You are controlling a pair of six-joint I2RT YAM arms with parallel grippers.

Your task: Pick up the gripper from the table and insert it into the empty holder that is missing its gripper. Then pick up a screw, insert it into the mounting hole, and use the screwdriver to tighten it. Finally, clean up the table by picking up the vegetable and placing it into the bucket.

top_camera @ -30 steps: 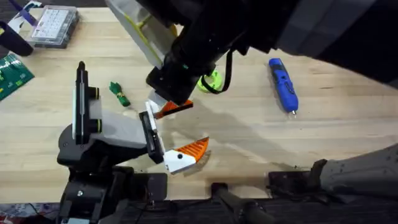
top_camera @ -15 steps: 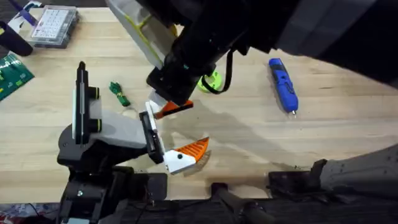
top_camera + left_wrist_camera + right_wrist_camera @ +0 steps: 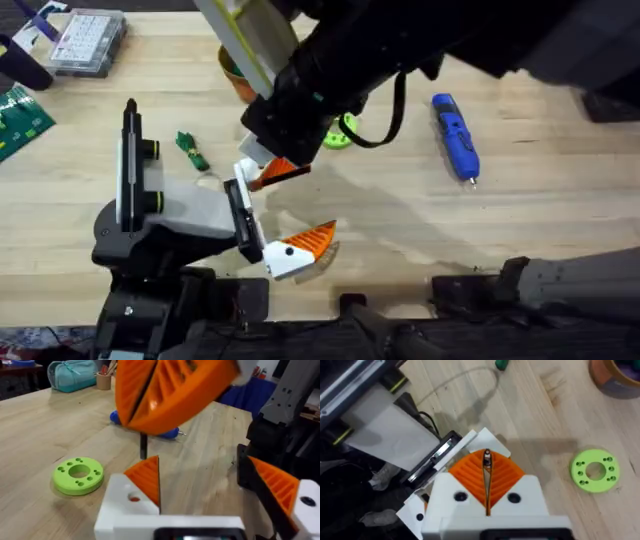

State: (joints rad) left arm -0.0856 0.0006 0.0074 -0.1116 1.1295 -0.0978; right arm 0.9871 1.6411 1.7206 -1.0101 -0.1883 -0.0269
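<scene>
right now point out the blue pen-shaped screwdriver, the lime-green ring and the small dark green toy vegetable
blue pen-shaped screwdriver (image 3: 455,133): overhead view, middle of its body.
lime-green round ring with holes (image 3: 77,475): left wrist view, its front rim.
small dark green toy vegetable (image 3: 191,150): overhead view, middle of its length.

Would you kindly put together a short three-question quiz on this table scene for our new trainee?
1. Fill in: the flat ring with holes is lime ___.
2. True or false: the screwdriver lies flat on the table.
3. Which is nearest the vegetable? A the holder; B the screwdriver; C the ring.
Key: 1 green; 2 true; 3 A.
</scene>
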